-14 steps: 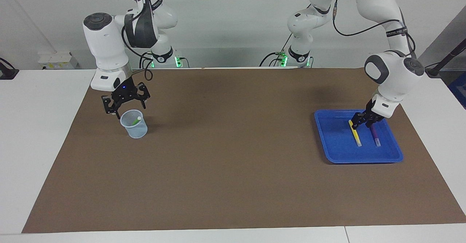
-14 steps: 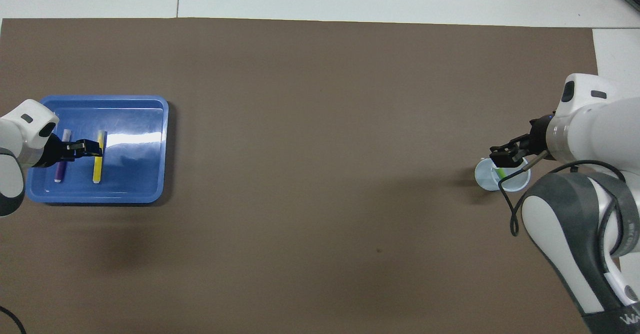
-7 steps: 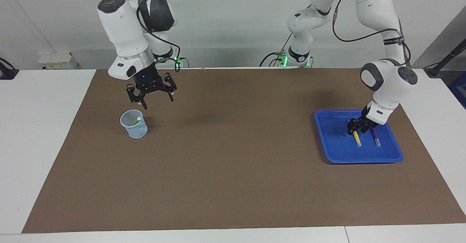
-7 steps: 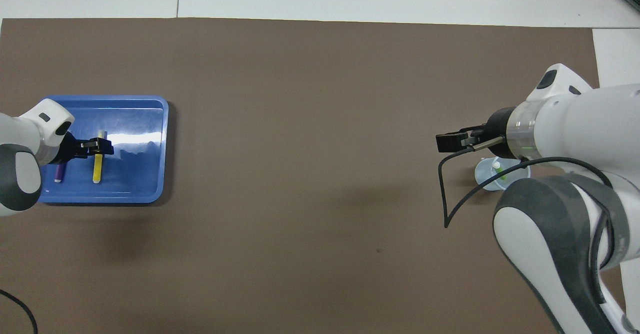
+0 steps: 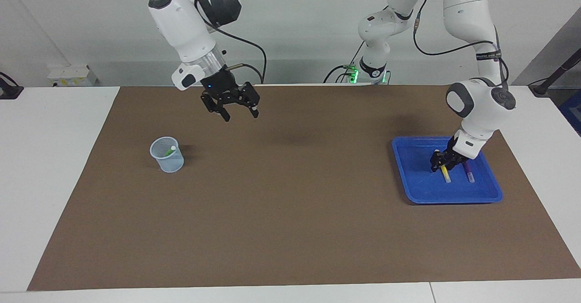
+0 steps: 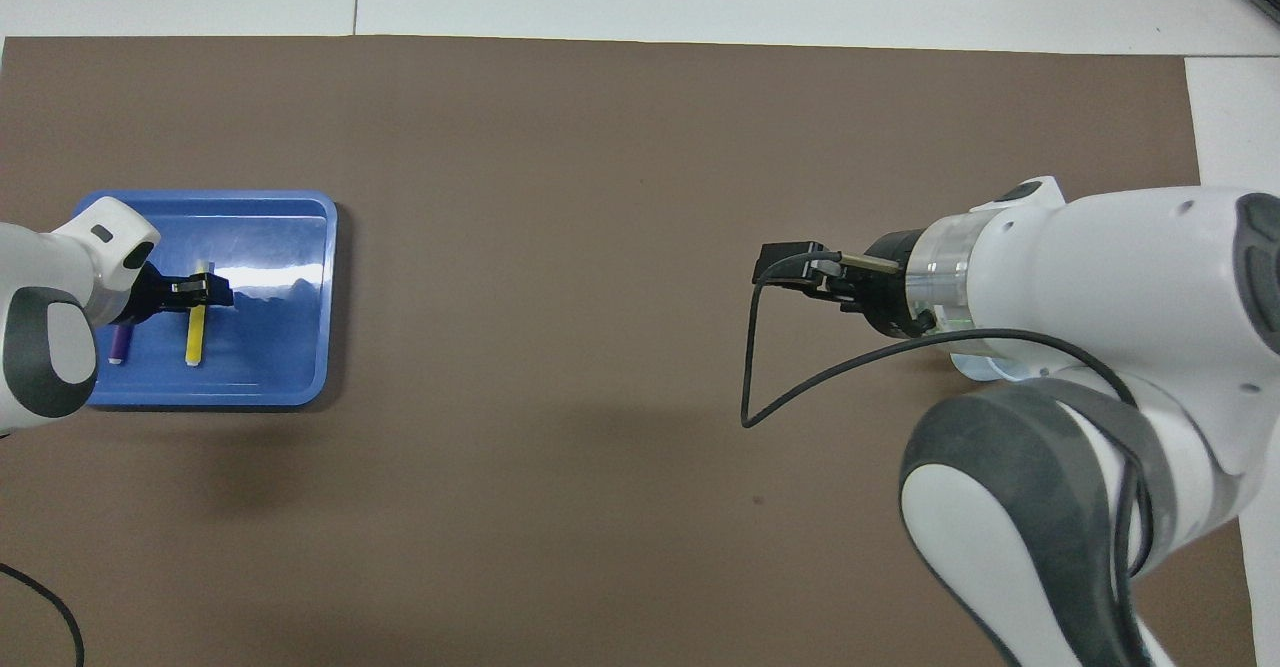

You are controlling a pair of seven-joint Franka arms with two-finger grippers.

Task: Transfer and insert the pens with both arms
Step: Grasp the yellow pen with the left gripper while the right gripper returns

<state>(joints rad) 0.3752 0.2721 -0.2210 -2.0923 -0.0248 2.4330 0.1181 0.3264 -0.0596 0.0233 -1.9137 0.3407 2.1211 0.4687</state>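
Yellow pen (image 5: 444, 172) is the one in play. The left gripper (image 5: 439, 162) is down in the blue tray (image 5: 420, 191) at about the middle of that pen, and whether it's actually pinched it or is just straddling it, I honestly can't tell from either view. The pen lies flat with its long axis running straight toward and away from the robots, pale tip pointing away. The purple pen (image 5: 468, 172) sits parallel just beside it, toward the left arm's end of the tray, so there's not much room on that side.

Further out: the right gripper (image 5: 239, 112) hangs in the air over the bare brown mat (image 5: 290, 212) on the worktop, fingers spread wide, holding nothing. The green pen (image 5: 169, 150) is already standing in the translucent cup (image 5: 167, 155) toward the right arm's end. The left arm is clearly nearer the tray, so I'd guess the pickup is its job.
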